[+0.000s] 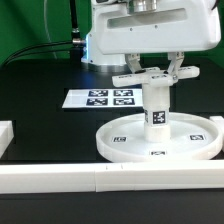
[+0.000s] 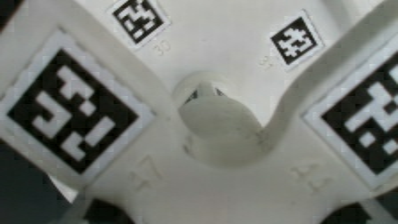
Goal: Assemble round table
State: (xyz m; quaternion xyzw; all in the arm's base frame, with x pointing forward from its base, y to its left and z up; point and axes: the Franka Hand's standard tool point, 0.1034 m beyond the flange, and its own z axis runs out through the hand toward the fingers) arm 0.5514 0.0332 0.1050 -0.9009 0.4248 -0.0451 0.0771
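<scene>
So the big white round rimmed plastic disc (image 1: 160, 140) is lying flat on the black tabletop (image 1: 40, 100), toward the exterior view's right, with the short thick white cylinder leg (image 1: 157, 108) standing upright in its middle. On top of the leg sits the white cross-shaped foot piece (image 1: 152, 75), tags facing up in the wrist view (image 2: 214, 130). The robot's hand (image 1: 152, 72) has its fingers spread fairly wide on either side of the foot; looks to me like they're clamped on it, though I can't be sure of the contact.

What worries me: if the foot isn't squarely seated, any twist could cross the thread or tip the leg. The disc isn't pinned, so it could spin along too. The marker board (image 1: 108, 98) lies behind, white border rail (image 1: 60, 180) nearest.
</scene>
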